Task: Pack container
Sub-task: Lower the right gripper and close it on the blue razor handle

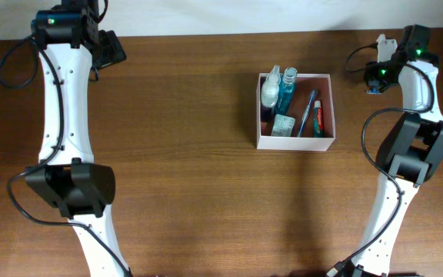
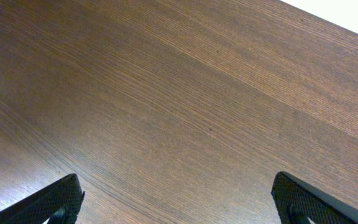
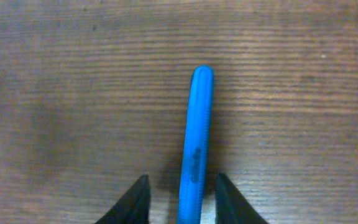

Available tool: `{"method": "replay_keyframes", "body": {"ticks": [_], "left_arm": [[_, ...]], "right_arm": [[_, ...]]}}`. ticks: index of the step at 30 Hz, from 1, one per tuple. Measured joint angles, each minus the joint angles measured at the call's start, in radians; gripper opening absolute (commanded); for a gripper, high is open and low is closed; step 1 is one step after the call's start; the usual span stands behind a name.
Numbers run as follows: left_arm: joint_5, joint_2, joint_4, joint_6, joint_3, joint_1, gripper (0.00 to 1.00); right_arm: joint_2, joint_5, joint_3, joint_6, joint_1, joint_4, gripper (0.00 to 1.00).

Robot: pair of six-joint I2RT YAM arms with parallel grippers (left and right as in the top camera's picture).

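Right of centre on the desk (image 1: 175,154), toward the far edge: the container (image 1: 294,143), upright, open top up. Packed inside at its far-left corner, a clear bottle (image 1: 270,92) and a blue bottle (image 1: 288,86), touching. Just near of them, a green-and-white packet (image 1: 283,125). To the right, a toothbrush (image 1: 308,114) and a red-and-white tube (image 1: 319,117), lying side by side.

Well right of the container, close to the far right corner: the right claw (image 3: 181,177), drawn narrow about a slim blue stick (image 3: 197,124) lying flat on the wood, one finger (image 3: 135,202) on either side. A sliver of shadow between that finger and the stick; not yet gripped.

At the far left, well apart from everything: the left claw (image 2: 176,180), spread wide above bare wood.
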Motion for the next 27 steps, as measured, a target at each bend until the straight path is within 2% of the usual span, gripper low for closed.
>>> {"method": "replay_keyframes", "body": {"ticks": [3,6,11,21,27], "left_arm": [[0.000,0.000,0.000,0.000,0.000,0.000,0.99],[0.000,0.000,0.000,0.000,0.000,0.000,1.00],[0.000,0.000,0.000,0.000,0.000,0.000,0.99],[0.000,0.000,0.000,0.000,0.000,0.000,0.99],[0.000,0.000,0.000,0.000,0.000,0.000,1.00]], "right_arm": [[0.000,0.000,0.000,-0.001,0.000,0.003,0.18],[0.000,0.000,0.000,0.000,0.000,0.003,0.09],[0.000,0.000,0.000,-0.001,0.000,0.003,0.04],[0.000,0.000,0.000,-0.001,0.000,-0.005,0.04],[0.001,0.000,0.071,0.030,0.000,-0.101,0.04]]}}
